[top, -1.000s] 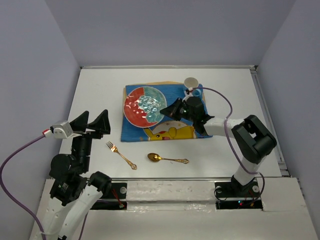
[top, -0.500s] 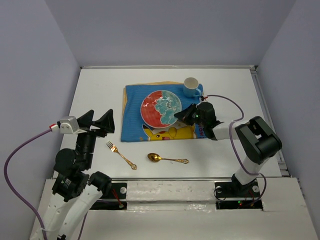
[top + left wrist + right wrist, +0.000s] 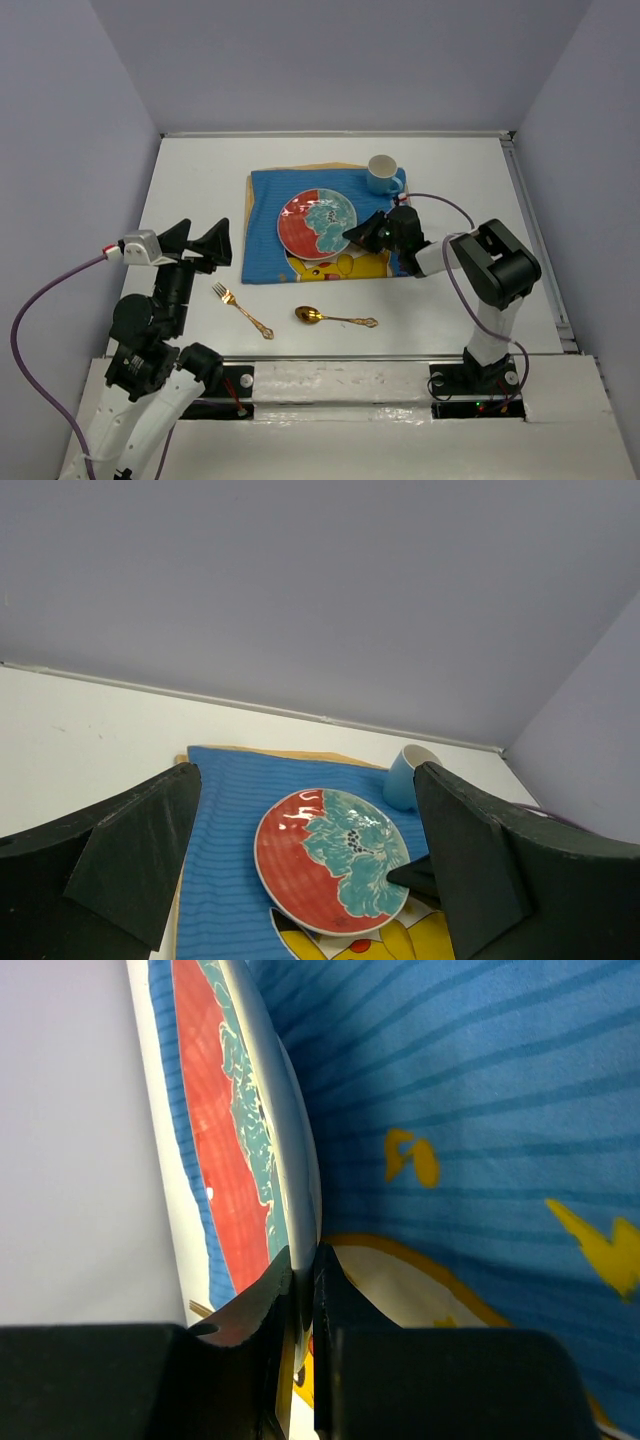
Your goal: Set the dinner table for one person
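Had my right fingers [image 3: 350, 1305] clamped on the right rim of the plate [image 3: 317, 224], which lay to their left over the placemat [image 3: 265, 195]; left fingers [image 3: 140, 865] gaped wide, well away.

You face a booth closed on three sides. The back wall [image 3: 340, 60], left wall [image 3: 60, 130] and right wall [image 3: 590, 120] are plain, matte panels in pale lavender-grey. They meet the dinner table [image 3: 190, 170], a flat matte white top, along thin metal edge strips [image 3: 330, 133]. Lighting is soft and even, and shadows on the white surface are faint. In the left wrist view, the back wall fills the upper half.
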`<action>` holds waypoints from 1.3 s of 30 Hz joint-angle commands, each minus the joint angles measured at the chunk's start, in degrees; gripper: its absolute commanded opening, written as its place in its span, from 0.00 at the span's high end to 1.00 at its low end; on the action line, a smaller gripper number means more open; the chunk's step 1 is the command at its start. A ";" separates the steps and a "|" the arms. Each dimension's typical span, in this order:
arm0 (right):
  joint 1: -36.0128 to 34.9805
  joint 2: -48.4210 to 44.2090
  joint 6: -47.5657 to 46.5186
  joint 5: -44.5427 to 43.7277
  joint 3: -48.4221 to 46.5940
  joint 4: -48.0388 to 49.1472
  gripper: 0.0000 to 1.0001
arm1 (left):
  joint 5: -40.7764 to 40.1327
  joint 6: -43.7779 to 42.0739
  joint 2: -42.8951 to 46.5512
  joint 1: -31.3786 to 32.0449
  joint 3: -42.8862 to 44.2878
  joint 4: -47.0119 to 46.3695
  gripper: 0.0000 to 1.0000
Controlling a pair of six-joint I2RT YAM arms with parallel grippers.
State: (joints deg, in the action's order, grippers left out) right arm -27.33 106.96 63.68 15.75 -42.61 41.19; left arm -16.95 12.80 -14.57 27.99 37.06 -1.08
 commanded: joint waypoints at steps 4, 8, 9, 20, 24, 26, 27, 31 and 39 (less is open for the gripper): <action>0.35 0.53 4.79 3.94 -5.03 19.19 1.00 | 0.43 -0.05 -1.17 -0.30 -0.14 -3.22 0.01; 0.35 1.15 4.79 3.33 -4.32 18.49 1.00 | 0.43 -0.05 -1.25 -0.30 -0.14 -3.22 0.01; 0.35 1.24 4.70 3.24 -4.41 18.05 1.00 | 0.43 -0.14 -1.34 -0.30 -0.14 -3.31 0.01; 0.35 -0.25 2.94 0.08 -2.66 13.93 0.78 | 0.34 -0.23 -1.16 -0.30 -0.14 -3.22 0.01; 0.35 -1.05 1.89 -0.37 -2.48 10.76 0.63 | 0.34 -0.14 -0.99 -0.30 -0.14 -3.14 0.01; 0.35 -1.05 1.36 -0.19 -2.65 8.83 0.59 | 0.25 -0.05 -0.99 -0.30 -0.14 -3.14 0.01; 0.35 -1.14 1.27 -0.37 -2.22 8.73 0.58 | 0.25 -0.05 -0.99 -0.30 -0.14 -3.14 0.01; 0.35 -2.45 0.49 -1.86 -0.99 7.16 0.57 | 0.16 0.03 -0.99 -0.30 -0.06 -3.05 0.01; 0.35 -8.07 -3.12 -5.55 1.65 -1.46 0.51 | 0.34 -0.05 -0.99 -0.30 -0.06 -2.96 0.01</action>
State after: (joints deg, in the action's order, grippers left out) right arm -27.33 104.12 63.42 13.39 -42.13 40.05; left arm -16.73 12.93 -14.98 27.99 37.06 -1.08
